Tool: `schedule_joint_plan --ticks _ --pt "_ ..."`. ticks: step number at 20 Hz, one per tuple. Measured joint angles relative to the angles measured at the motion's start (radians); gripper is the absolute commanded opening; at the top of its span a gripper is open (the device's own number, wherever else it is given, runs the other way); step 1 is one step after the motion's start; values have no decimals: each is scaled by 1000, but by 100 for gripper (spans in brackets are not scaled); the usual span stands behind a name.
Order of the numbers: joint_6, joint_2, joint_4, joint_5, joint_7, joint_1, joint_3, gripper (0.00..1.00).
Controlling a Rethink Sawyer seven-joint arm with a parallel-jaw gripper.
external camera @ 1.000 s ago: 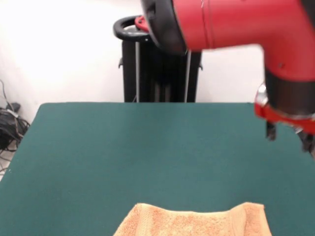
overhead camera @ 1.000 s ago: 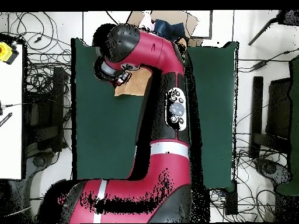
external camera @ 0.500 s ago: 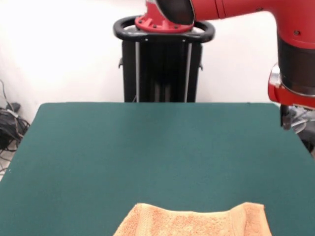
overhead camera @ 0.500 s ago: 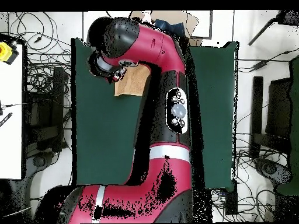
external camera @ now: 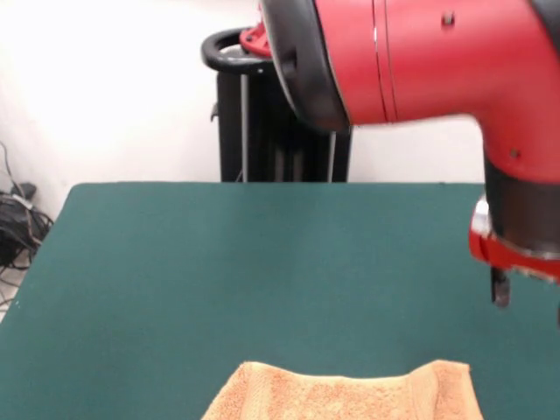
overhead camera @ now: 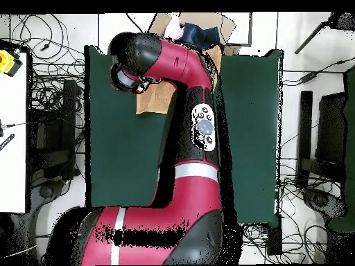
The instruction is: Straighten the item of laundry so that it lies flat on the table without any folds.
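Towel (external camera: pixel 350 394) lies on green table (external camera: pixel 219 271) at near edge in front view, lower part cut off by frame; far edge raised in rumpled fold with dip near right corner, so not flat. Overhead view: towel (overhead camera: pixel 156 100) partly hidden under arm. Gripper (external camera: pixel 525 293) hangs above table at right side of front view, apart from towel, beyond its right corner; only one dark tip visible, open or closed cannot tell. Red arm (external camera: pixel 420 61) spans across top, wrist bent straight down
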Motion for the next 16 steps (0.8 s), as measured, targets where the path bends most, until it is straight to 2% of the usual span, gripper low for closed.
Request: schedule_joint_plan --ticks 6,16 --pt "-13 86 -42 -4 0 13 0 100" --pt "1 181 -111 -7 0 24 0 100"
